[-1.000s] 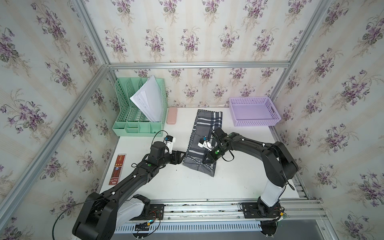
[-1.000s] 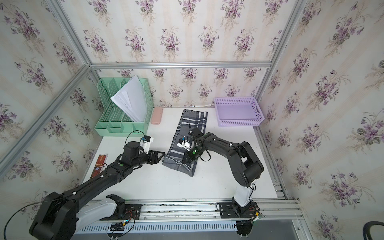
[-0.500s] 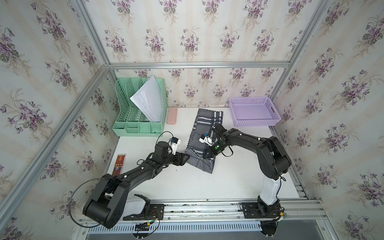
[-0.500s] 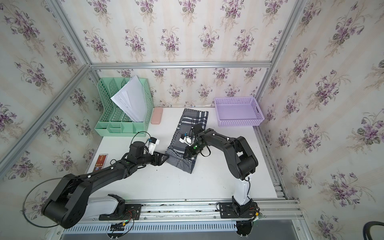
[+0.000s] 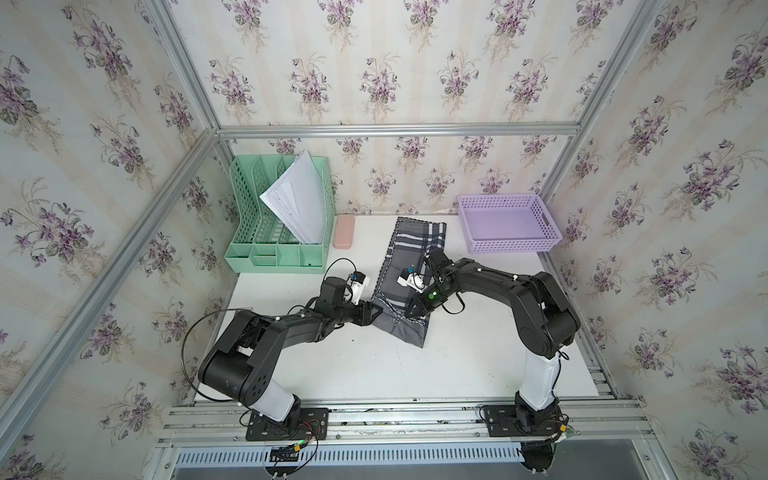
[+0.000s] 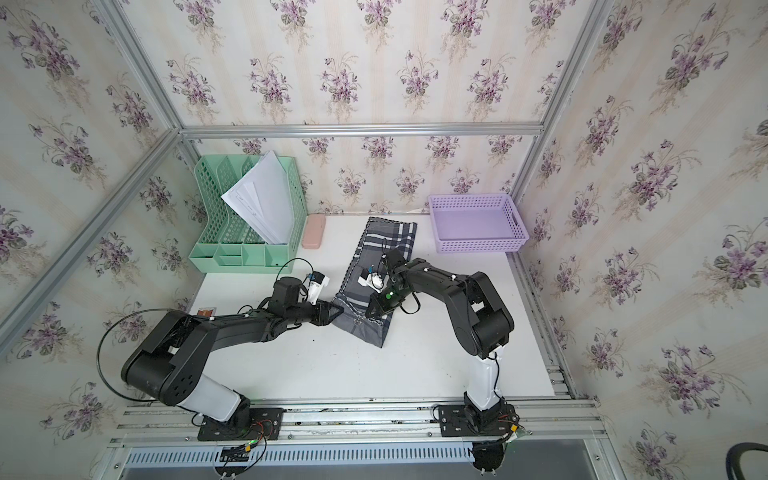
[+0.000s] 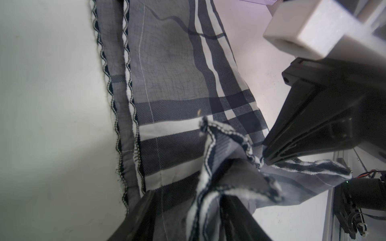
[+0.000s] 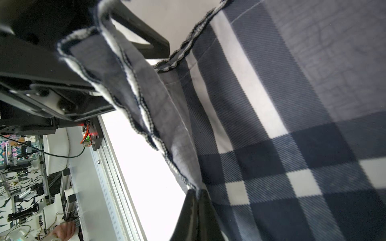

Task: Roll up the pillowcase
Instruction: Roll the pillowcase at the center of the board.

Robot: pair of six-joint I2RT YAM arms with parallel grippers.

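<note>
On the bench [image 5: 457, 365] the pillowcase [image 5: 415, 245] runs twelve to six o'clock, left pincer [image 5: 375, 313] at its seven, right pincer [image 5: 409, 318] over its six.

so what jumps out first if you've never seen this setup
The plaid pillowcase lies as a long strip on the white table, and the left arm and right arm meet at its near end: right jaws shut on the hem, left jaws either side of a bunched corner. A mint file rack with papers stands back left, a lilac basket back right.

Mint file rack [image 5: 274, 259] with papers [image 5: 299, 203], pink case [image 5: 344, 232] beside it, lilac basket [image 5: 513, 248]
</note>
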